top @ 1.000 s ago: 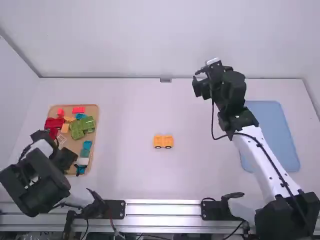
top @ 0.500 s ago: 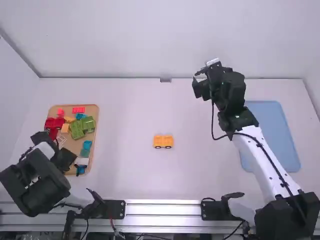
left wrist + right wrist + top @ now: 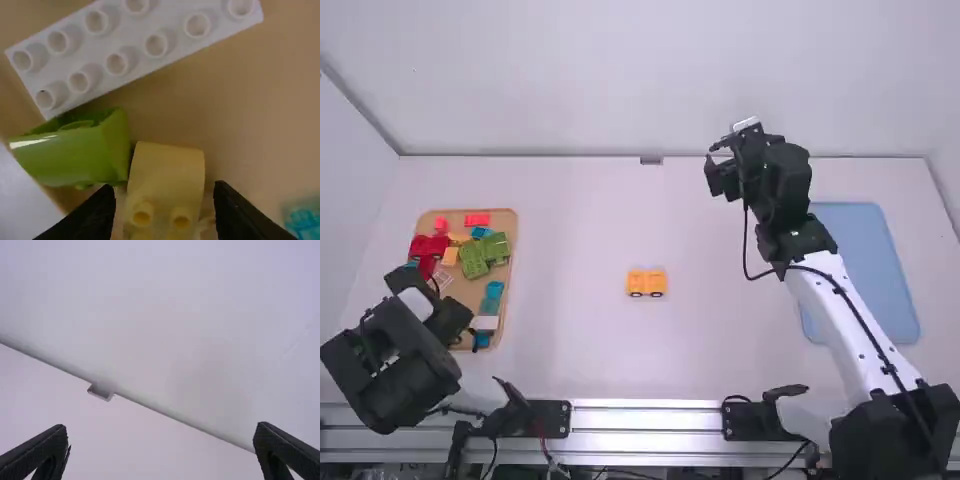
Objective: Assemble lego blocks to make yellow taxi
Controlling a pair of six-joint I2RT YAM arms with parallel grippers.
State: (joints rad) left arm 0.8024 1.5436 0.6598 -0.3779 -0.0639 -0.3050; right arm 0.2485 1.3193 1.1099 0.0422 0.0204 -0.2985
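Observation:
In the high view my left gripper (image 3: 448, 318) is low over the near left part of the wooden tray (image 3: 510, 218). In the left wrist view the left gripper (image 3: 164, 190) stands open, its fingers on either side of a yellow block (image 3: 167, 167) with studs; no grip on it shows. A green piece (image 3: 75, 152) lies right beside that block. On the bare table, a yellow car-like assembly (image 3: 646, 283) with dark wheels sits near the middle. My right gripper (image 3: 715, 162) is held up over the far right of the table; in the right wrist view the right gripper (image 3: 161, 430) is open and holds nothing.
The tray also holds red pieces (image 3: 428, 247), a green assembly (image 3: 485, 255), blue blocks (image 3: 494, 290) and a white studded plate (image 3: 135, 45). A blue mat (image 3: 865, 260) lies at the right, partly beneath the right arm. A wall stands behind the table.
The left gripper has shifted slightly over the tray, and its wrist has turned a little. The right arm and the yellow assembly have stayed put.

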